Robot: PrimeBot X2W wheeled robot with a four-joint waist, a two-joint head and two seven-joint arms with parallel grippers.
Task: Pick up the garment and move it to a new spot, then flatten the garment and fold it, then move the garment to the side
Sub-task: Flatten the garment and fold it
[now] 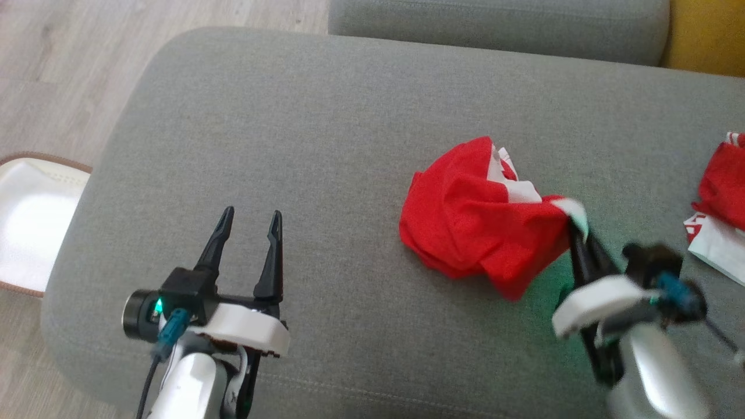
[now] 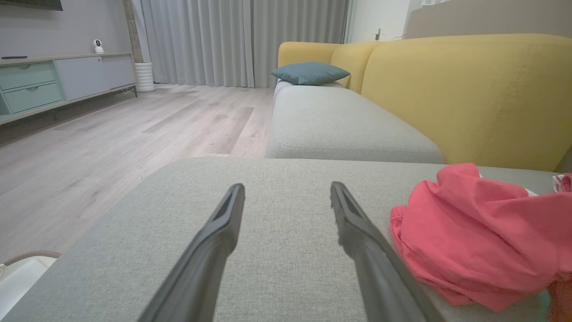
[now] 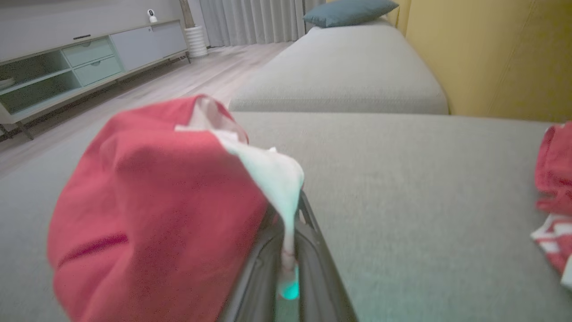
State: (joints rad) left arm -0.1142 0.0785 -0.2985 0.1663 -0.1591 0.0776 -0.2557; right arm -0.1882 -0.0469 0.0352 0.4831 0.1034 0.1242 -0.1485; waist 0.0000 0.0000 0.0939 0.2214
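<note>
Item under inspection: one red garment (image 1: 471, 215) with a white edge (image 3: 277, 179). It lies crumpled in a loose heap on the grey sofa seat (image 1: 349, 116), right of the middle and somewhat nearer the front edge than the back.

Right gripper (image 1: 576, 230): its fingers (image 3: 261, 277) are clenched on the white edge at the heap's right side. The cloth is pinched between them and the bulk of the heap bunches to the left of the grip.

Left gripper (image 1: 251, 216): released, jaws spread wide, holding nothing. It hangs over bare seat towards the left front corner, well apart from the heap.

A second red-and-white cloth (image 1: 722, 192) lies at the seat's right edge, apart from the garment.

Handling assessment: the fabric appears thin, soft and light, with no stiffness. Held at one point, it will likely hang in a limp bundle and drag its folds along. It is neither fragile nor slippery, though a thin pinch of hem could pull free.

Recommended hold: hems or corners, not the bunched middle. A second grip along the same white edge would probably spread it for flattening.
</note>
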